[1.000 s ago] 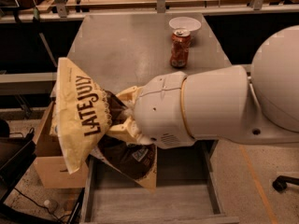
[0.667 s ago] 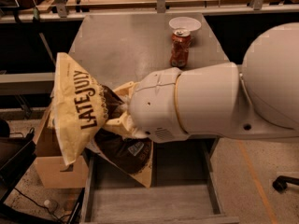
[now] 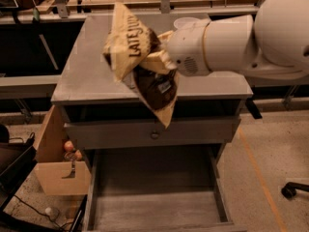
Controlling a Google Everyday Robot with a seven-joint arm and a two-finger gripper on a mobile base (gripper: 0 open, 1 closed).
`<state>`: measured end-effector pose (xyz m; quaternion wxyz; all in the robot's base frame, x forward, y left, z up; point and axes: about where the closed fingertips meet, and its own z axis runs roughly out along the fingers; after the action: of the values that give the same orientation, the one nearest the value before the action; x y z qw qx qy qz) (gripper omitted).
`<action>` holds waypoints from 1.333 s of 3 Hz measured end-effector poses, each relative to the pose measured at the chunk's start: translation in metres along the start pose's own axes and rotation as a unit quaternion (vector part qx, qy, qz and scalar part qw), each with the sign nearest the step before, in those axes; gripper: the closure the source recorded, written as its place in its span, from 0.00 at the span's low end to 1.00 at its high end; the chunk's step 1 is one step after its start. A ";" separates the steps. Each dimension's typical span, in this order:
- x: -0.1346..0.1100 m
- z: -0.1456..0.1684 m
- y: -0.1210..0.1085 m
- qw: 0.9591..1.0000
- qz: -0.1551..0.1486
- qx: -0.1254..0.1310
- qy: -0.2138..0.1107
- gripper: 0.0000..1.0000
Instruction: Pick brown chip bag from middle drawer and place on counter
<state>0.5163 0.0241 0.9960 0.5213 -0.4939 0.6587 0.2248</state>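
Note:
My gripper (image 3: pixel 155 62) is shut on the brown chip bag (image 3: pixel 126 45), a crinkly pale-yellow and dark-brown bag with "LATE JULY" lettering. I hold the bag in the air over the front part of the counter (image 3: pixel 84 79). Its dark lower end (image 3: pixel 158 88) hangs past the counter's front edge. The middle drawer (image 3: pixel 154 209) is pulled open below, and its plank floor is bare. My white arm (image 3: pixel 227 45) reaches in from the right.
A shut drawer front with a small round knob (image 3: pixel 154 135) sits just under the counter. A white cup rim (image 3: pixel 186 21) peeks out behind my arm. A cardboard box (image 3: pixel 53 166) stands left of the cabinet. A chair wheel (image 3: pixel 289 190) is on the floor at right.
The bag has moved from beside the open drawer to above the counter's front edge, still in my gripper. The shut drawer front now shows. The soda can is now hidden behind my arm.

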 end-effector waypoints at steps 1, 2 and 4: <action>0.006 0.008 -0.128 0.997 0.024 0.077 0.021 1.00; -0.005 0.054 -0.171 0.996 0.020 0.080 0.025 1.00; -0.105 0.211 -0.102 0.987 -0.004 -0.129 -0.100 1.00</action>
<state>0.7010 0.1967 1.0392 0.5171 -0.5345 0.5670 0.3542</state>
